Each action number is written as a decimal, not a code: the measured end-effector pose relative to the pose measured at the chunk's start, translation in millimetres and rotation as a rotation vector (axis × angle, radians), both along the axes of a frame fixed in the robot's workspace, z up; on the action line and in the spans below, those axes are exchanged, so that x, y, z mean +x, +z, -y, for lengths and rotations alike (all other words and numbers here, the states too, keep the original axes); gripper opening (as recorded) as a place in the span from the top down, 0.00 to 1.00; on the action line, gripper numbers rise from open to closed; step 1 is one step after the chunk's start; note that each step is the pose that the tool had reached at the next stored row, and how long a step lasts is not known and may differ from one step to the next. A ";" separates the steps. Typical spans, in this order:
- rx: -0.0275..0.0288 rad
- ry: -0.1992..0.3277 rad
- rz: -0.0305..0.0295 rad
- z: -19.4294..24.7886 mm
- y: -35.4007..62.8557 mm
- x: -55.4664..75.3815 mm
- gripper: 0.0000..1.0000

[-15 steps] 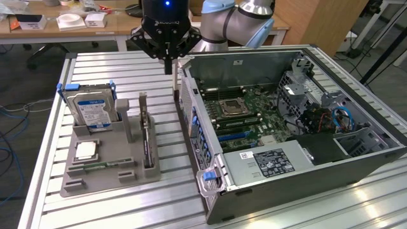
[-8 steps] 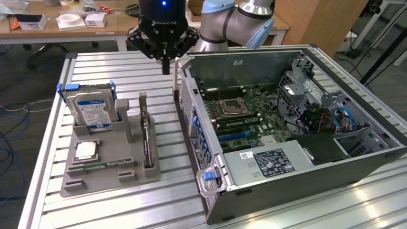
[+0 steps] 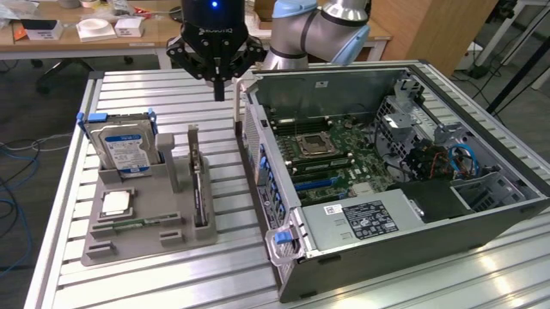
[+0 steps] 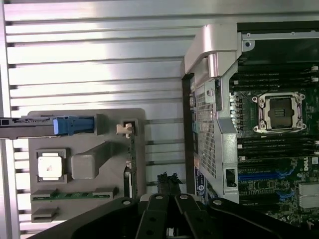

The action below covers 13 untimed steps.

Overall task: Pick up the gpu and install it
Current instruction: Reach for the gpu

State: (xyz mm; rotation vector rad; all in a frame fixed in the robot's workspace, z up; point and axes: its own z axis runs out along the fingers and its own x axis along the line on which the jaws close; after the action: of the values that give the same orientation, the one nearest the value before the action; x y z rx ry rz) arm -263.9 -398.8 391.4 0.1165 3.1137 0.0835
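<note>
In the exterior view I see the gripper [image 3: 219,87] hanging over the slatted table [image 3: 129,90]. Its fingers are pressed together, with nothing between them. The gpu [image 3: 199,187] is at about 6 o'clock from it, standing on its long edge in the grey holder [image 3: 163,241], and nothing touches it. The hard drive [image 3: 125,151] stands at about 10 o'clock of the gpu, and the open computer case [image 3: 387,161] lies at 3 o'clock.

In the wrist view the gpu [image 4: 132,167] appears edge-on, on the side of the holder [image 4: 89,119] nearest the case [image 4: 214,124], with bare table between them.
</note>
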 end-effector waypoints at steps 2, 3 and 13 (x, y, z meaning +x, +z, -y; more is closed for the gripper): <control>0.0000 0.000 -0.0001 0.0 0.0 -2.1 0.89; 0.0000 0.000 0.0000 0.0 0.0 -3.1 0.89; 0.0000 0.000 0.0000 0.0 -0.1 -12.2 0.89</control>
State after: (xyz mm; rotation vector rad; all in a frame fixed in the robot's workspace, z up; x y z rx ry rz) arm -276.1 -398.8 391.3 0.1165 3.1137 0.0836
